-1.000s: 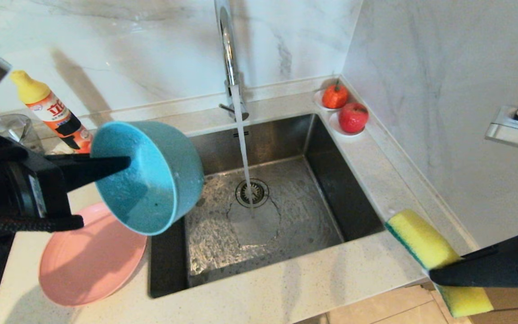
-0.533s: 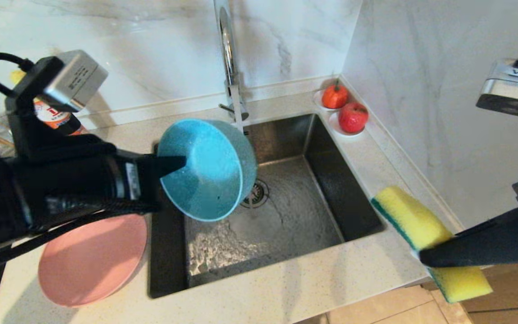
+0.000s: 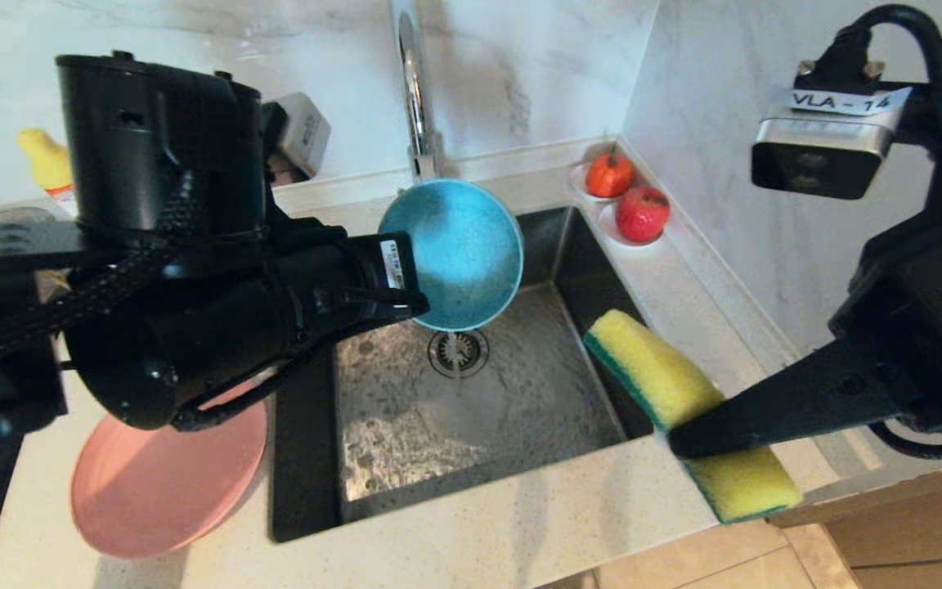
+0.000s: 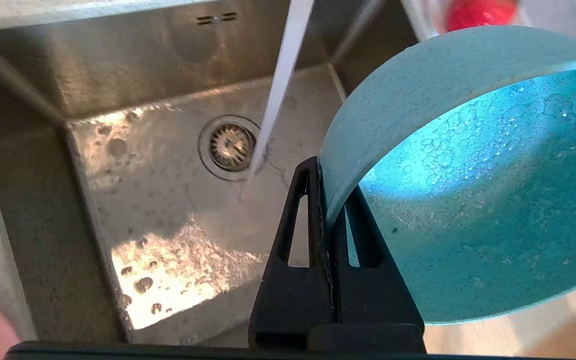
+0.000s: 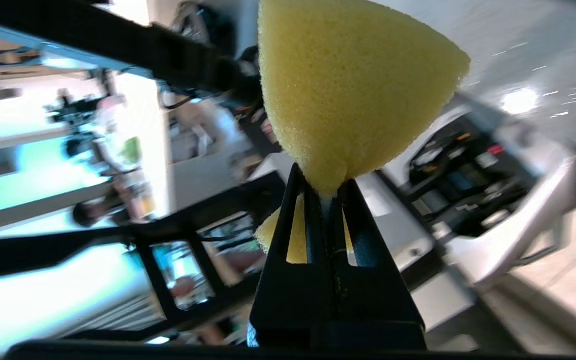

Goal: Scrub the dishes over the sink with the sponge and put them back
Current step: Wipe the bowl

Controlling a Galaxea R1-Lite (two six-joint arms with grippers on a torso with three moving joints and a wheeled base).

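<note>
The teal-blue bowl [image 3: 455, 254] hangs tilted over the back of the sink [image 3: 594, 327], just below the tap [image 3: 414, 82], its wet inside facing the front. My left gripper [image 3: 414, 304] is shut on its rim, one finger inside and one outside. In the left wrist view the gripper [image 4: 330, 185] pinches the bowl [image 4: 468, 175], and the water stream [image 4: 280, 85] falls beside the bowl's outer wall to the drain [image 4: 230, 146]. The pink plate [image 3: 168, 483] lies on the counter left of the sink. My right gripper [image 3: 677, 446] is shut on the yellow-and-green sponge [image 3: 659, 376] over the sink's front right corner; the sponge [image 5: 348, 85] bulges beyond the gripper [image 5: 324, 187].
Two red fruits [image 3: 610, 173] [image 3: 643, 213] sit on the ledge at the sink's back right corner. A yellow-capped detergent bottle [image 3: 46, 164] stands at the back left, mostly behind my left arm. A marble wall runs close along the right side.
My left arm carried the bowl from above the counter, right and back, to over the sink under the tap. My right gripper brought the sponge left toward the sink's front right corner.
</note>
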